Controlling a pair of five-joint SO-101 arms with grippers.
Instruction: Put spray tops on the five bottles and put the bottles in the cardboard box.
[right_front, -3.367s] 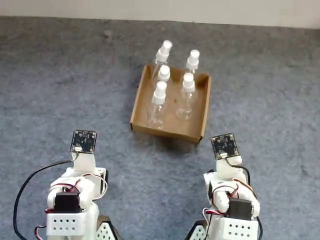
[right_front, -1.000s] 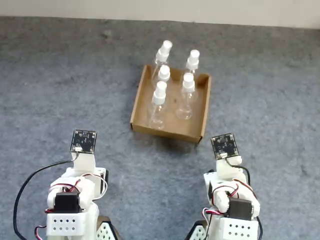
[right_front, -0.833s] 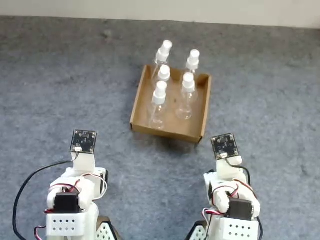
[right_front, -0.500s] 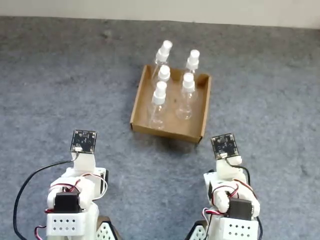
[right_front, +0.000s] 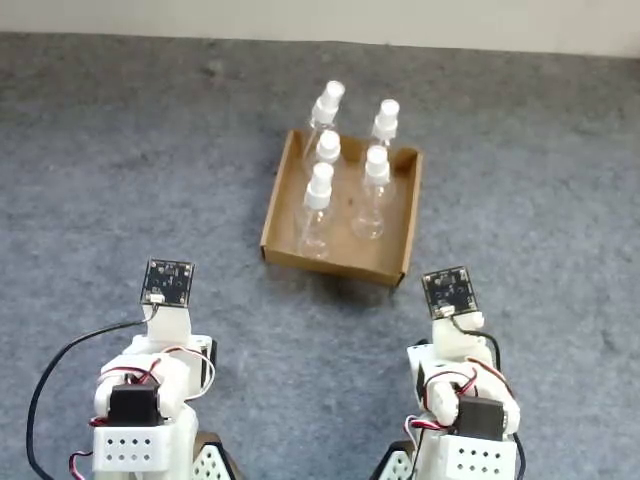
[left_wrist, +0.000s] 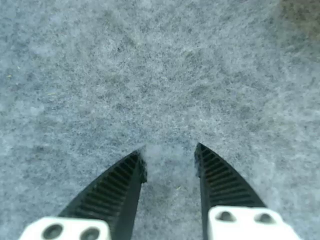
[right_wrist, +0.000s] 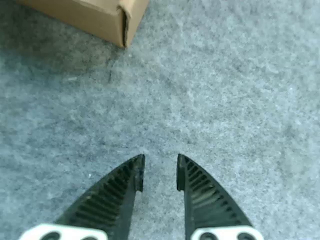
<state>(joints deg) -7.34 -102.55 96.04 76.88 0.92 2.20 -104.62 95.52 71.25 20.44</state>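
High view: clear white-topped bottles (right_front: 316, 222) in cardboard box (right_front: 335, 263); left gripper (left_wrist: 170, 156), right gripper (right_wrist: 160, 170) parted.

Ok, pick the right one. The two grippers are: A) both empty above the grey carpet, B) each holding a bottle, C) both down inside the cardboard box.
A: bare grey carpet lies in the gap of the left gripper and of the right gripper, and neither holds anything.

Overhead; close downward wrists (right: box (right_wrist: 85, 15) corner)
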